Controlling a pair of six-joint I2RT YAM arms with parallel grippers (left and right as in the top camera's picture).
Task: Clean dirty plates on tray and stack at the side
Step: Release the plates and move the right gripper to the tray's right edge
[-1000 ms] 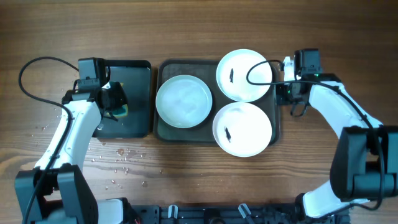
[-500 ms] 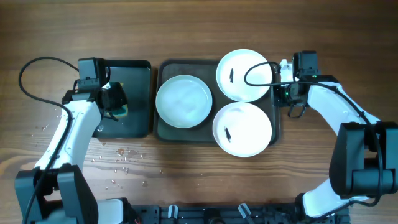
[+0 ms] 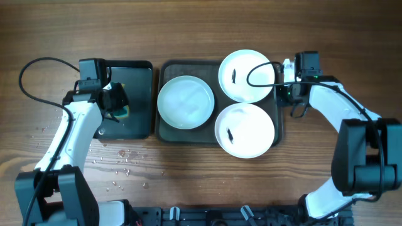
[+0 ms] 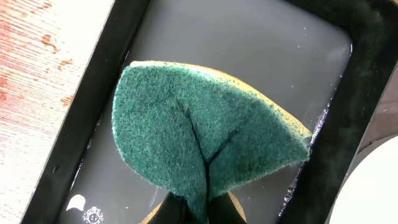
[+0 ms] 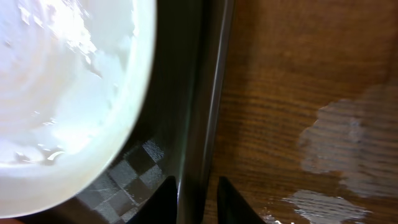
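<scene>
Left gripper point(image 4: 198, 210) clamped on sponge point(image 4: 199, 137) over black tray point(image 4: 249, 43) at frame left, right gripper point(image 5: 196, 200) narrow, pinching big tray point(image 5: 202, 87) rim

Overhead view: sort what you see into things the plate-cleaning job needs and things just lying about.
Job in hand:
upper smeared plate; lower smeared plate; left plate, no smear visible; grey-green tray; sponge in left pincer; small black tray under it; right pincer astride the grey-green tray's rim.

Lying about:
water drops on the table.
</scene>
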